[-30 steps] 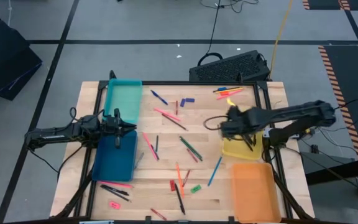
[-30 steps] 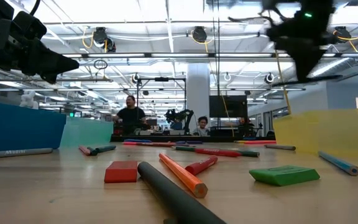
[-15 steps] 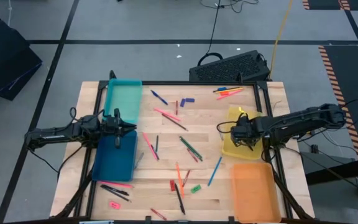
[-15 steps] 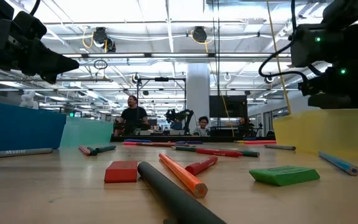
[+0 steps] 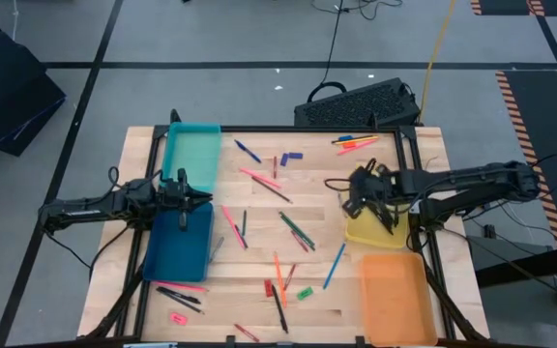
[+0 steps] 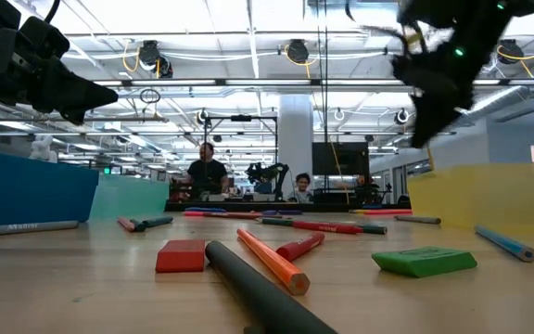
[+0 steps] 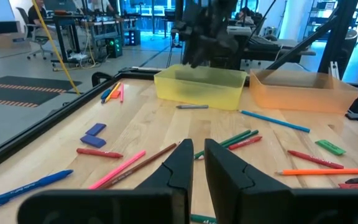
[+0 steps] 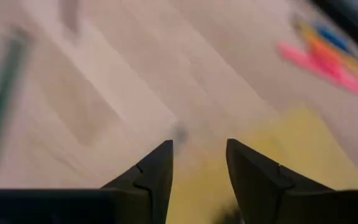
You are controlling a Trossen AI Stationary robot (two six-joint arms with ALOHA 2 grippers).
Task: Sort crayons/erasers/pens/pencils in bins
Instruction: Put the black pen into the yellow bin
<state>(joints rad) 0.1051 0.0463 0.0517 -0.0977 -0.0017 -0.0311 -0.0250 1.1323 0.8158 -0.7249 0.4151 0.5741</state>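
Crayons, pens and pencils (image 5: 283,227) lie scattered flat on the wooden table between the bins, with small erasers such as a blue one (image 5: 291,157) and a green one (image 5: 305,293). The teal bin (image 5: 191,153) and dark blue bin (image 5: 177,242) stand at the left. The yellow bin (image 5: 375,217) and orange bin (image 5: 395,295) stand at the right. My right gripper (image 5: 353,196) hangs open and empty (image 8: 199,149) above the yellow bin's left rim. My left gripper (image 5: 206,198) hovers shut and empty (image 7: 197,149) between the teal and dark blue bins.
A bunch of pink, orange and blue pens (image 5: 356,143) lies at the far right corner. A grey pen (image 7: 192,106) lies beside the yellow bin. A dark case (image 5: 356,101) sits beyond the table's far edge. People show in the room behind (image 6: 207,172).
My right gripper has dipped down toward the yellow bin and then risen again, ending a little toward the table's left over the bin's left rim.
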